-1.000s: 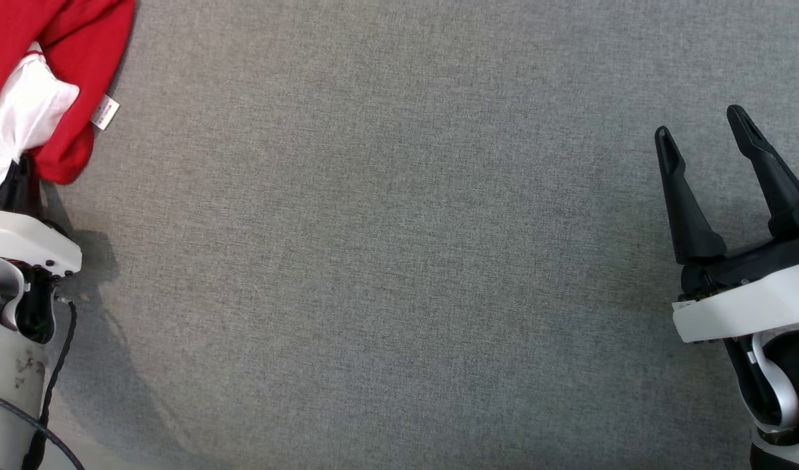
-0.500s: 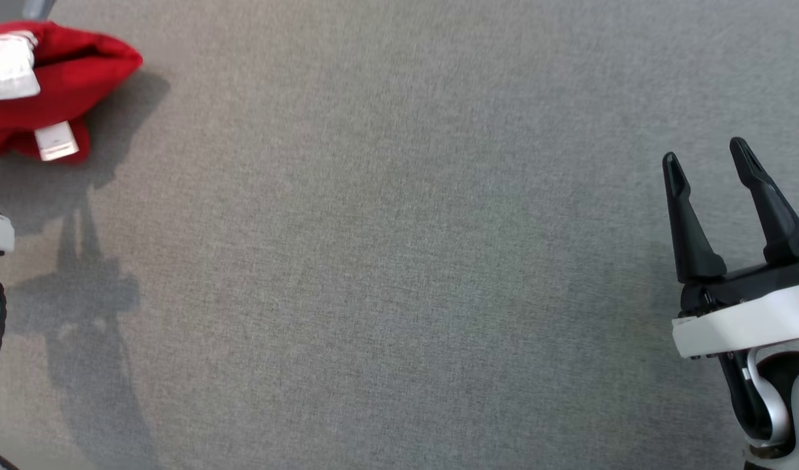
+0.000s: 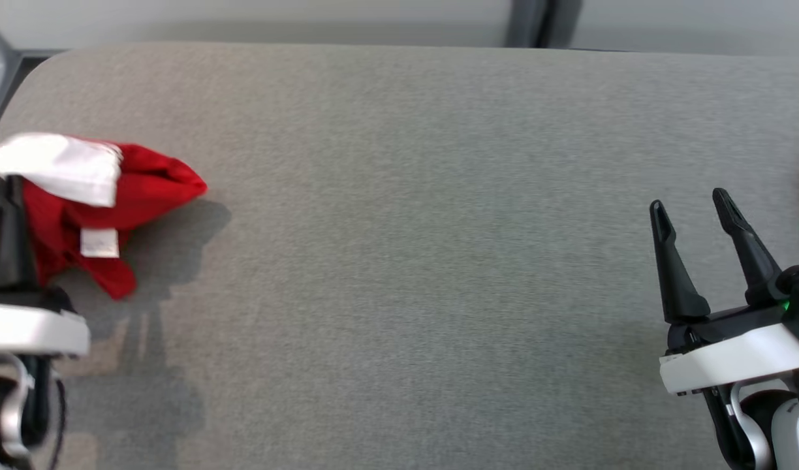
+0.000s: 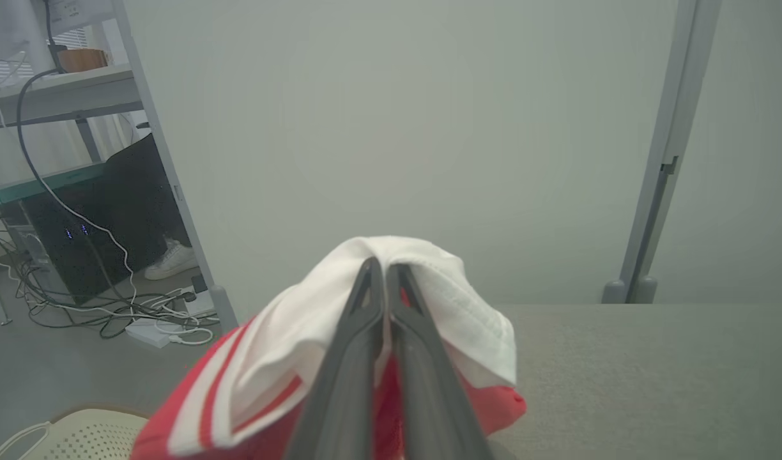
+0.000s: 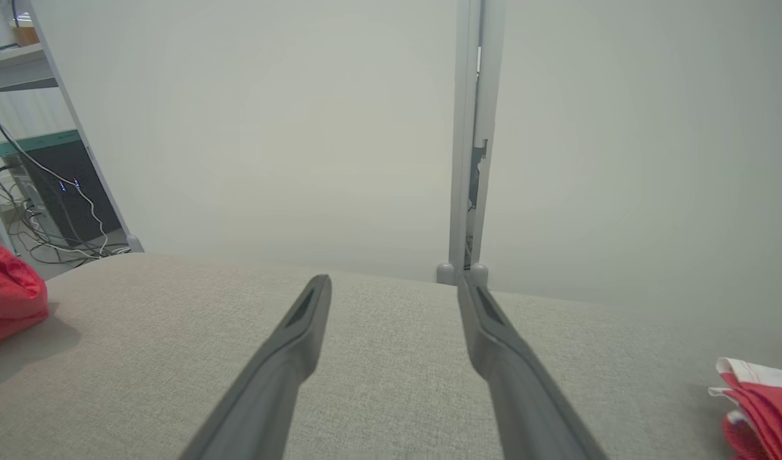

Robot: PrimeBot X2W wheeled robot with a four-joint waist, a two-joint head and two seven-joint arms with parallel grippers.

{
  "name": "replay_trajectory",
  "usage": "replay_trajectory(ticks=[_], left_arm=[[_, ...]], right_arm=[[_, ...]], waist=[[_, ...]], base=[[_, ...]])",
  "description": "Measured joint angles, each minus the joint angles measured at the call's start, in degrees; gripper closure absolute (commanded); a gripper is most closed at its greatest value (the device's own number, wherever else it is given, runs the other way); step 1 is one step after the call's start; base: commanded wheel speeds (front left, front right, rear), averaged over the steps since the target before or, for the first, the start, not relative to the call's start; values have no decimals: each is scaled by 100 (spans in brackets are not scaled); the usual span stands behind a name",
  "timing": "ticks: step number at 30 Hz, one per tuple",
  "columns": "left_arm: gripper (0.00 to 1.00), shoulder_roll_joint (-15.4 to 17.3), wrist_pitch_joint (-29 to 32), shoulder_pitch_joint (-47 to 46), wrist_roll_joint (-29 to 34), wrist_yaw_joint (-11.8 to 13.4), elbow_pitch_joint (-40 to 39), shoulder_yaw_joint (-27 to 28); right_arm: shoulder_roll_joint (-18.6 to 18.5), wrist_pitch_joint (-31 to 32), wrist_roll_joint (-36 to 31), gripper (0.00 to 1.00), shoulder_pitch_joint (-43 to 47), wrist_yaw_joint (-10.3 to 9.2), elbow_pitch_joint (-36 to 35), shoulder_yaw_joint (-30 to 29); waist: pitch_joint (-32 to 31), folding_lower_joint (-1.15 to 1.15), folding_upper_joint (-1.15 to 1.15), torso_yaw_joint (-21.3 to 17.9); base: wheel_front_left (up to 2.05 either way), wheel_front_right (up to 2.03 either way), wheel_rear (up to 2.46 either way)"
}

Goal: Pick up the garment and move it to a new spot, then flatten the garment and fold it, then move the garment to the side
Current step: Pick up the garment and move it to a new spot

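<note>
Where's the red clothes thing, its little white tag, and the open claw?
Red garment point(image 3: 151, 186): head view, on its red bunched corner.
White tag point(image 3: 99, 243): head view, middle of the tag.
Right gripper point(image 3: 689, 199): head view, midway between its open fingertips.

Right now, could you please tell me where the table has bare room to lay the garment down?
The middle of the grey table is bare, from the red and white garment pinched in the left claw across to the open right claw. It is crowded only at the ends: the garment at left, another red and white cloth at right.
</note>
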Motion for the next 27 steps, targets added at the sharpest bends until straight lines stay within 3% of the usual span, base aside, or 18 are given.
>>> replay_trajectory(ticks=[5, 10, 19, 27], left_arm=[[100, -180, 299, 612, 123, 275, -992, -254], [100, -277, 513, 641, 299, 310, -1592, -675], [100, -647, 882, -358, 570, -60, -1745, -1675], [100, -1139, 1042, -934, 823, -402, -983, -2574]], right_arm=[[33, -60, 56, 0, 55, 0, -18, 3], [65, -97, 136, 0, 75, 0, -42, -3], [104, -232, 241, 0, -24, 0, -16, 91], [122, -572, 483, 0, -39, 0, 188, 146]], waist=[[-122, 0, 0, -401], [-133, 0, 0, -803], [108, 0, 0, -1489], [570, 0, 0, -2068]], base=[[0, 0, 0], [0, 0, 0], [0, 0, 0], [0, 0, 0]])
